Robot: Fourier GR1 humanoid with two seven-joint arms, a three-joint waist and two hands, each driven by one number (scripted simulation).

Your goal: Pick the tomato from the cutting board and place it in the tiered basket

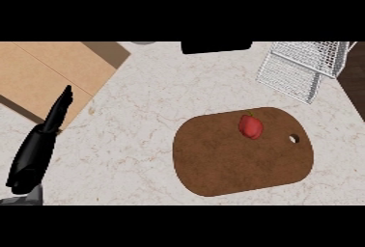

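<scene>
Resting left hand (39,144), fingers straight, at left edge | tomato (250,126) on cutting board (235,164)

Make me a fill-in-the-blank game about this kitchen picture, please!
1. The tomato lies on the brown ____ board.
2. The colour of the tomato is ____.
3. The wire basket stands at the top ____ of the view.
4. The only hand showing is the robot's ____ one, resting open.

Missing words: cutting; red; right; left
</scene>
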